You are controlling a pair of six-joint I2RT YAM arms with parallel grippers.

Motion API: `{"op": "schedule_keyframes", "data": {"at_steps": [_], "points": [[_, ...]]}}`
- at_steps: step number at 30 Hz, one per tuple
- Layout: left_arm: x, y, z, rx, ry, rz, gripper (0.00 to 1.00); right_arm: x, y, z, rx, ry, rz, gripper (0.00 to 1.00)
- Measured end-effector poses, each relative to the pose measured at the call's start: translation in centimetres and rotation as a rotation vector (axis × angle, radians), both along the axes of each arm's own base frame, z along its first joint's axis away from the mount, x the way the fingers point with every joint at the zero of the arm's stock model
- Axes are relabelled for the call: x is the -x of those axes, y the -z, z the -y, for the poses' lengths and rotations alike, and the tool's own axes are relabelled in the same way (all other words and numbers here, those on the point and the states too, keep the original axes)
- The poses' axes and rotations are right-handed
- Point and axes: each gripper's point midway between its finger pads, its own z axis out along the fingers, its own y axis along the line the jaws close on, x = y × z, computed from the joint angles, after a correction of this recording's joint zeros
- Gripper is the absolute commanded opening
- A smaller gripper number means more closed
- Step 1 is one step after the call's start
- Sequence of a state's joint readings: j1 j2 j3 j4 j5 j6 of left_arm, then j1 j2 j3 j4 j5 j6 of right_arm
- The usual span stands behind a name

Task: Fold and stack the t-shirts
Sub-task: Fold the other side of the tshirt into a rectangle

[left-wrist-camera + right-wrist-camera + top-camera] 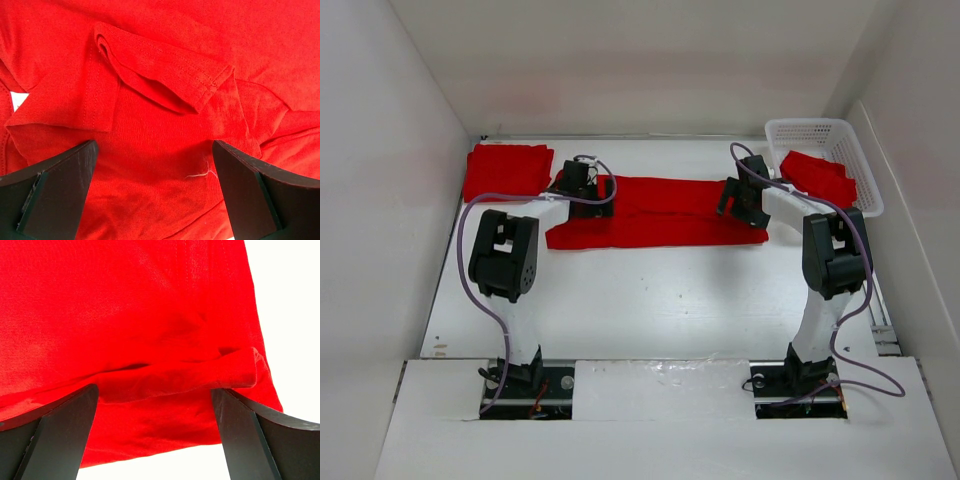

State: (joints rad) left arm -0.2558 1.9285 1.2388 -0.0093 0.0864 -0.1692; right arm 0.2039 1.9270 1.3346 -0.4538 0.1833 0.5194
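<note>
The t-shirt (pixel 655 212) is laid lengthwise, left to right, on the table (pixel 650 300). Over its two ends the left gripper (pixel 155 172) and the right gripper (pixel 155 417) are held wide open and empty, probably not yet touching the cloth.

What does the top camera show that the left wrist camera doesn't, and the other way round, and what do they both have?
Only the top view shows the folded red t-shirt at far left, the white basket holding another red t-shirt, and the right gripper. Only the left wrist view shows a folded sleeve with its hem stitching, and a loose white thread. Both show the left gripper, open, over the long middle t-shirt.
</note>
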Motion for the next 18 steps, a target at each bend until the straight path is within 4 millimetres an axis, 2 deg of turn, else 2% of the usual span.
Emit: {"op": "schedule_keyframes", "data": {"at_steps": [3, 11, 16, 18], "points": [[-0.2, 0.0, -0.1, -0.003, -0.009, 0.002, 1.00, 0.0, 0.0, 0.0, 0.000, 0.000, -0.001, 1.00], [-2.5, -1.0, -0.7, -0.008, -0.063, 0.057, 1.00, 0.2, 0.1, 0.0, 0.001, 0.000, -0.007, 1.00], [-6.4, -2.5, -1.5, 0.039, -0.078, 0.115, 1.00, 0.3, 0.4, 0.0, 0.003, 0.000, -0.016, 1.00], [-7.2, -2.5, -2.1, 0.052, -0.085, 0.124, 1.00, 0.3, 0.5, 0.1, 0.003, 0.000, -0.019, 1.00]]}}
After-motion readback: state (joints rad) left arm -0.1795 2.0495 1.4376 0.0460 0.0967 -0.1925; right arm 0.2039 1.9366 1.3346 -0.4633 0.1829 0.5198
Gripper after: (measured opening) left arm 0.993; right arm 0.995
